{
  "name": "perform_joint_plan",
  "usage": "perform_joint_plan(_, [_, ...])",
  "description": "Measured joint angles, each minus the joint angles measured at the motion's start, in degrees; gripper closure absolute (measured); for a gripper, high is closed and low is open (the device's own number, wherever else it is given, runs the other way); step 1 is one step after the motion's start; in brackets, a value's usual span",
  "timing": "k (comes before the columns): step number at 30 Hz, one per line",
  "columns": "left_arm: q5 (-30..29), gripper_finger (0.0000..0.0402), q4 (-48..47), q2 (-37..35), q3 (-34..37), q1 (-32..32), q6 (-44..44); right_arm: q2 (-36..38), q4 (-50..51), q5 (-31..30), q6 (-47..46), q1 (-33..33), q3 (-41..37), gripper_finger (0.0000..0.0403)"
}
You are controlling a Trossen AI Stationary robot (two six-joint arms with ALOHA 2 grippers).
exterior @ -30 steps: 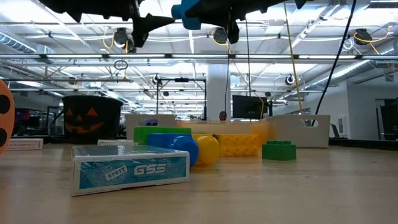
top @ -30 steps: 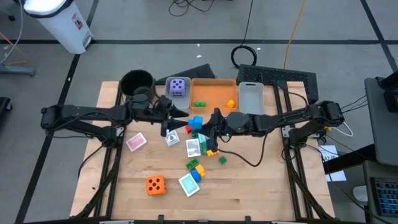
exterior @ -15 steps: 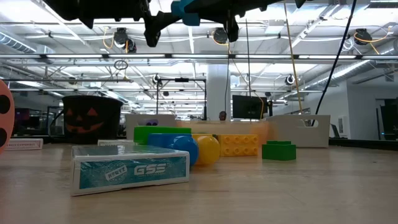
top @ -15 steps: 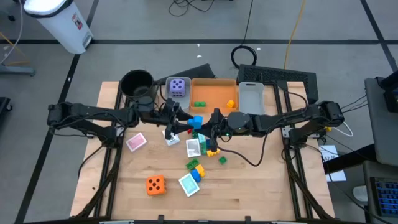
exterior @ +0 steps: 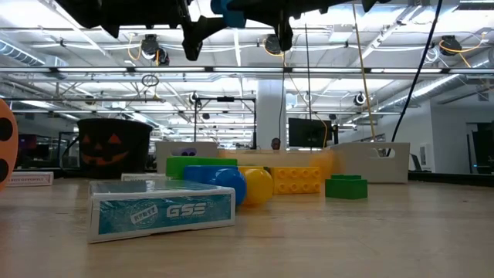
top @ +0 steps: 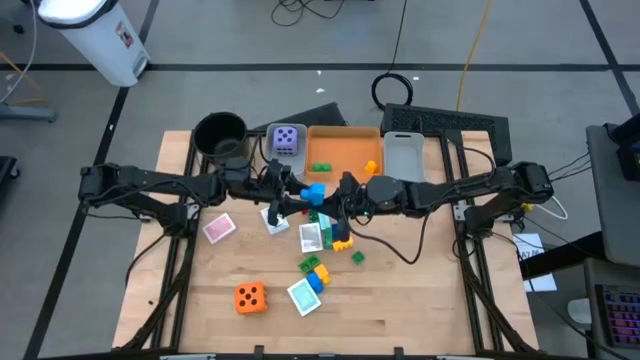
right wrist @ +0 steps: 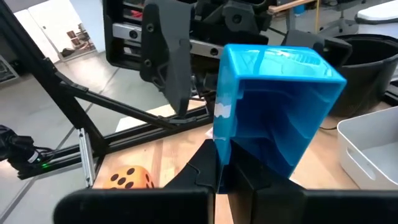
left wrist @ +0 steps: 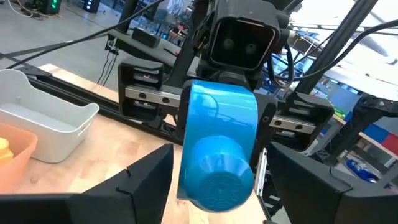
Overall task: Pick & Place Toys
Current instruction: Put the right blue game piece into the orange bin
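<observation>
A blue brick [top: 314,192] hangs in the air above the table's middle, between my two grippers. My right gripper [top: 333,197] is shut on it from the right. My left gripper [top: 292,193] is open, with one finger [left wrist: 149,180] on each side of the brick [left wrist: 217,143]; I see no plain touch. An orange die [top: 250,297], pink [top: 218,229], white [top: 312,237] and teal [top: 303,294] cards and small bricks [top: 315,268] lie on the table. A purple die [top: 286,140] sits at the far side. My right gripper pinches the blue brick's end nearest to it [right wrist: 239,149] between its two fingers. The fingers come level from the table's right side. The brick is lifted clear of the table, and its round stud end [left wrist: 217,180] points at my left gripper.
A round black pot [top: 220,132], an orange bin [top: 345,140] holding two small bricks and a grey bin [top: 404,158] stand along the far edge. In the low view a teal card box [exterior: 162,210] and several bricks [exterior: 231,181] lie on the table under the arms.
My left gripper has moved toward the table's right edge, up to the blue brick, so its open fingers now stand on either side of it. My right gripper has risen slightly with the brick.
</observation>
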State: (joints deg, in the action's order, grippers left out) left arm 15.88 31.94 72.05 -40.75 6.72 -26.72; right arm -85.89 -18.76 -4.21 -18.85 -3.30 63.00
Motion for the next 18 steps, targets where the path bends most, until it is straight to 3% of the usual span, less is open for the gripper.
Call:
perform_joint_plan(12, [0.10, 0.0258, -0.16, 0.00, 0.01, 0.00, 1.03, 0.00, -0.29, 2.68, -0.41, -0.03, 0.00, 0.0399])
perform_joint_plan(18, [0.60, 0.0246, -0.13, 0.00, 0.02, 0.00, 1.45, 0.00, -0.31, 2.84, -0.59, -0.03, 0.00, 0.0399])
